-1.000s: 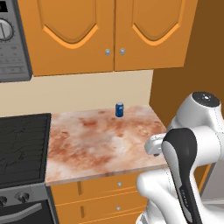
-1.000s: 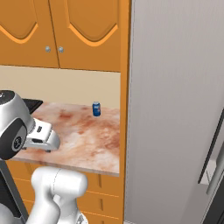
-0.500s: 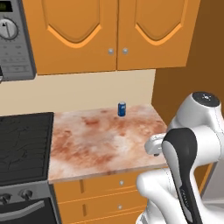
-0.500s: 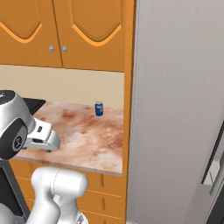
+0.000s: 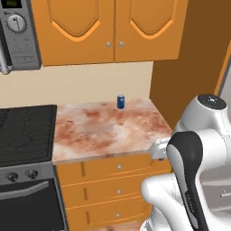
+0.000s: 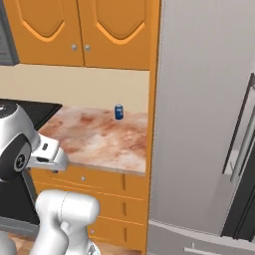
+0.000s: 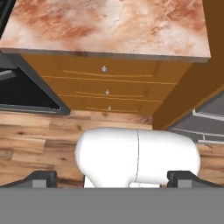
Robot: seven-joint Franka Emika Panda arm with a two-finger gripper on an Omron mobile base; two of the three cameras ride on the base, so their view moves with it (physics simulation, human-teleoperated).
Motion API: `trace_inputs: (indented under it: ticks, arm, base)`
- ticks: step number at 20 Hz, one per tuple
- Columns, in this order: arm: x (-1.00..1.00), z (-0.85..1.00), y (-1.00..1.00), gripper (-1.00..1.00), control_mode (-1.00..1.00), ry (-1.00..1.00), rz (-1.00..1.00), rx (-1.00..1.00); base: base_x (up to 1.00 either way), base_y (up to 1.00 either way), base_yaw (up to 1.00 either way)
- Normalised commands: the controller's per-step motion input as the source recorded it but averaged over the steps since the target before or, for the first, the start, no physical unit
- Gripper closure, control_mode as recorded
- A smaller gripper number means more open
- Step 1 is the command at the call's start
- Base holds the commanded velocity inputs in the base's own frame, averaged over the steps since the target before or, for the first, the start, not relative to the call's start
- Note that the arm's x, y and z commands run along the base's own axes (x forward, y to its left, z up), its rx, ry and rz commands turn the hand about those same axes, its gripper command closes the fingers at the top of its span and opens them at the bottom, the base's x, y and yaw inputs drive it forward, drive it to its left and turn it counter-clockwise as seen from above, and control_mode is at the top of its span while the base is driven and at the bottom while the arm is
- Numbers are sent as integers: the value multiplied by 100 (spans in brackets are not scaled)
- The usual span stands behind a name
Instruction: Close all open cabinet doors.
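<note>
two upper cabinet doors (image 5: 113,27) sit flush and closed above the marbled desk (image 5: 103,128), where a blue can (image 5: 120,101) stands near the back wall. the end effector (image 7: 111,178) hangs wide open, holding nothing, over the wood floor (image 7: 39,144).

A mottled reddish-brown and cream stone countertop (image 5: 103,128) spans the space between a black stovetop on its left edge and a tall orange-brown wooden side panel on its right edge. One small blue cylindrical can (image 5: 120,101) stands upright near the back edge, towards the right rear corner, well apart from the front edge. In the right base view the can (image 6: 118,112) sits close to the back wall.
</note>
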Motion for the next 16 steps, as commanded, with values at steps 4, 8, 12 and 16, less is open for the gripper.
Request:
trace_inputs:
  ticks: [4, 8, 12, 16]
  arm:
    - [0, 0, 0, -100, 100, 0, 0, 0]
    - [0, 0, 0, -100, 100, 0, 0, 0]
    - [0, 0, 0, -100, 100, 0, 0, 0]
    - [0, 0, 0, -100, 100, 0, 0, 0]
  base:
    - [-38, 33, 18]
    - [-17, 74, 44]
    - [-20, 97, 50]
    - [-36, 91, 53]
